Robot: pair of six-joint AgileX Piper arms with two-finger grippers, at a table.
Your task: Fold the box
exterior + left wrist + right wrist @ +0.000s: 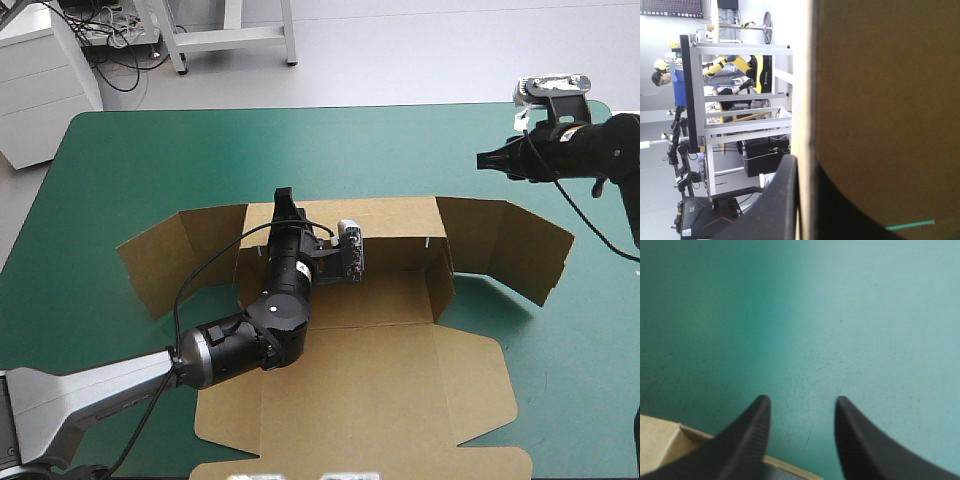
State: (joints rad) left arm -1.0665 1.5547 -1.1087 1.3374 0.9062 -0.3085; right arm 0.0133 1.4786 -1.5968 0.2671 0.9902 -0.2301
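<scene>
Left gripper (284, 203): black fin-shaped fingers pinched on the raised back wall (390, 215), near its 9 o'clock end.
Brown box (400, 385): cut sheet of brown board, mid-table on the teal-green table cover (130, 160); long axis 9 to 3 o'clock (lid flat toward 6).
Right gripper (487, 158): black fingers spread, empty, well apart at 2 o'clock from the box; right side flap (505, 245) toward 6 o'clock, nearer this arm.

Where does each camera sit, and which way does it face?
High view: above and behind the robot, facing down onto the table; both arms show.
Left wrist view: faces along the box wall into the room; left gripper clamps it.
Right wrist view: faces down at the teal-green cover; right gripper open.
All three show the box.
</scene>
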